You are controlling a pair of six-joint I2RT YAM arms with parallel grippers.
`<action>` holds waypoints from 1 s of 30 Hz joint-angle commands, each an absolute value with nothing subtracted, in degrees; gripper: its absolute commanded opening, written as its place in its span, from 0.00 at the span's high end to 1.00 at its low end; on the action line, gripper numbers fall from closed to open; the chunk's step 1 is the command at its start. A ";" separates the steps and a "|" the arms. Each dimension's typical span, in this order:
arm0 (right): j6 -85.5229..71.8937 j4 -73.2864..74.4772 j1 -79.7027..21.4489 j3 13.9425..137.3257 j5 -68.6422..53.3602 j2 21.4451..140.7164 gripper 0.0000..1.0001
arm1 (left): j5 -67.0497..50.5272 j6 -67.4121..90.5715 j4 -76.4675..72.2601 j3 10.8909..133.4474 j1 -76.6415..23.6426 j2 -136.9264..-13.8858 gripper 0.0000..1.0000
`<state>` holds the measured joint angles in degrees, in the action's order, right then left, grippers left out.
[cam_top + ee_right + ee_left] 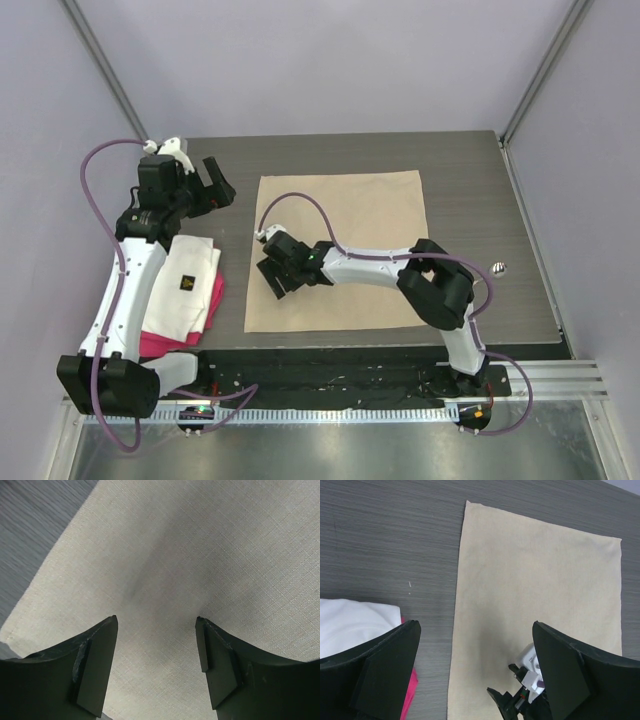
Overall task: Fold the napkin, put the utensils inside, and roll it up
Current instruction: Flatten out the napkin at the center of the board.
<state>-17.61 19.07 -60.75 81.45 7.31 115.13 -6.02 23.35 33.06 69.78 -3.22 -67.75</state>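
In the top view we see the napkin [340, 250] spread flat in the centre, the right gripper [275, 278] over its lower left part, the left gripper [215, 185] at the upper left off the cloth, and the spoon [497, 267] only as a shiny spot at the right. In the left wrist view the fingers [390, 665] stand wide apart and empty, the napkin [535, 565] in the right half. In the right wrist view the fingers [95, 660] are apart too, holding nothing, above the napkin [200, 540].
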 commanded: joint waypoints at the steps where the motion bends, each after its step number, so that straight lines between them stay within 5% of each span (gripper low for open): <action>1: -17.14 17.84 -60.91 84.64 11.25 115.92 0.29 | -5.80 23.11 31.38 71.37 -2.99 -67.76 0.00; 30: -19.17 22.41 -57.04 79.19 12.76 115.85 0.28 | -5.01 22.15 31.47 71.37 -2.90 -67.41 0.00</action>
